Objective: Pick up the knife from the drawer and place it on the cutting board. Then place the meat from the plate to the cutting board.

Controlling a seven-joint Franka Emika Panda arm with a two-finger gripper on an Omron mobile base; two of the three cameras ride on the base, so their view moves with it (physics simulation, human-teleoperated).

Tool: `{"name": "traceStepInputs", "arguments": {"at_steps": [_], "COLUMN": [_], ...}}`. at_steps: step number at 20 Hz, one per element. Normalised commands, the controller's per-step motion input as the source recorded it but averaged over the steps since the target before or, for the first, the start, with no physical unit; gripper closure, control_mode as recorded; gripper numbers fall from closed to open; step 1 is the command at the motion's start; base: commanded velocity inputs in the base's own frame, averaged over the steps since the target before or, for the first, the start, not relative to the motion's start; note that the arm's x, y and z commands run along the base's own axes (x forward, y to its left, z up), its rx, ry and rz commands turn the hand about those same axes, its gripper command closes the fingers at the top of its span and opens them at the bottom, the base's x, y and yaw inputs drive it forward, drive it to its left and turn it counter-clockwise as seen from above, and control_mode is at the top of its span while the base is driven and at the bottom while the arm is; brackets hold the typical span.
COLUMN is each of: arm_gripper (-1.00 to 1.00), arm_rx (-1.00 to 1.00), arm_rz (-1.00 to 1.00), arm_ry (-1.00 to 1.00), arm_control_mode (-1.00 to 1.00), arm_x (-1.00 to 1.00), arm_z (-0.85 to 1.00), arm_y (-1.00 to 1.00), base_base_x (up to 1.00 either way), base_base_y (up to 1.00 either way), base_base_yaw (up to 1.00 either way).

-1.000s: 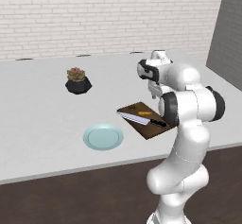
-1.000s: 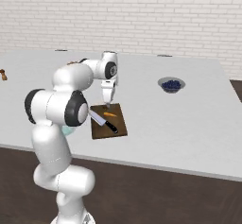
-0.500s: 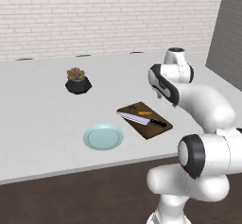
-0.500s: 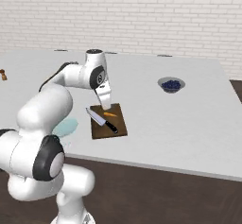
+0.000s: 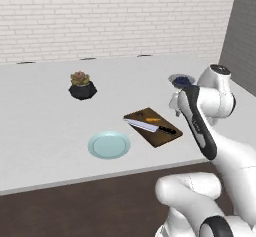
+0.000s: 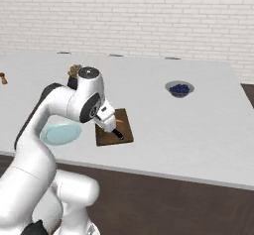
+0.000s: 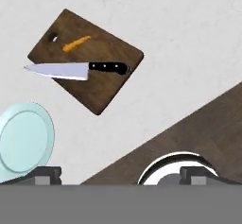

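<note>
knife (image 7: 75, 69) + meat (image 7: 76, 43) on cutting board (image 7: 111, 83), plate (image 7: 23, 138) beside (bare)

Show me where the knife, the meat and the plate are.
knife (image 7: 106, 67), hand view, on its black handle.
meat (image 7: 76, 43), hand view, middle of the orange sliver.
plate (image 5: 109, 145), left base view, its bare centre.

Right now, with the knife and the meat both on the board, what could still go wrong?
Two things, I think. The knife lies with its blade tip past the cutting board's edge, so a nudge could slide it onto the counter. The meat is a tiny sliver close beside the blade, easily knocked. The arm sits near the board, so a careless swing might clip either. The plate is bare.
</note>
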Motion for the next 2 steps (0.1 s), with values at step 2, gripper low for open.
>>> {"name": "traceStepInputs", "arguments": {"at_steps": [2], "arm_gripper": [-1.00], "arm_rx": [-0.13], "arm_rz": [0.37], "arm_ry": [-0.19], "arm_control_mode": [-1.00], "arm_x": [-1.00], "arm_z": [0.29], "arm_y": [0.14], "base_base_x": [0.00], "base_base_y": [0.00], "base_base_yaw": [0.00]}}
